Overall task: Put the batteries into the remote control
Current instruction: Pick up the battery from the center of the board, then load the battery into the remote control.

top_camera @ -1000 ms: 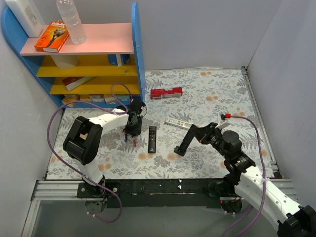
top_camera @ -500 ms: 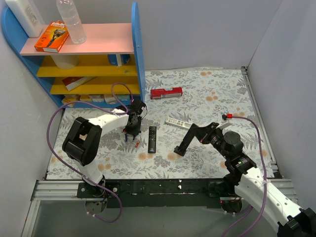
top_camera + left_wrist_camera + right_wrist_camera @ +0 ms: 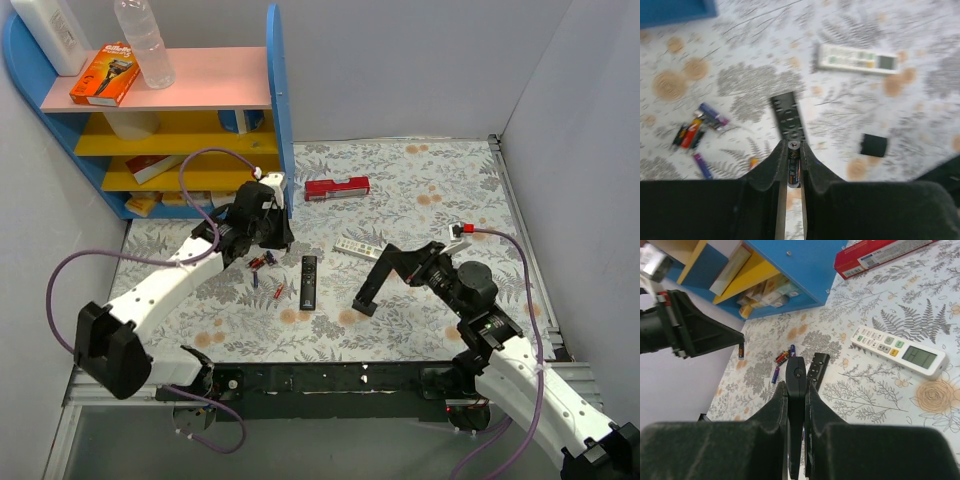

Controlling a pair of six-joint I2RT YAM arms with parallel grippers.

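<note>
My left gripper (image 3: 283, 237) is shut on one battery (image 3: 793, 162), held lengthwise between the fingers above the mat; it also shows in the right wrist view (image 3: 741, 350). The other batteries (image 3: 262, 263) lie loose on the mat, red, blue and purple (image 3: 697, 132) (image 3: 785, 357). My right gripper (image 3: 420, 268) is shut on the plain black remote control (image 3: 383, 277), holding it tilted with its far end down near the mat (image 3: 796, 385). The two grippers are well apart.
A slim black remote (image 3: 309, 281) (image 3: 788, 117) (image 3: 817, 369) lies between the arms. A white remote (image 3: 358, 247) (image 3: 897, 350) lies behind it. A red box (image 3: 337, 187) is at the back. A blue shelf unit (image 3: 278, 110) stands at the back left.
My left gripper has risen from the battery pile with a battery in it and pulled back toward the shelf. My right gripper has barely moved with the remote.
</note>
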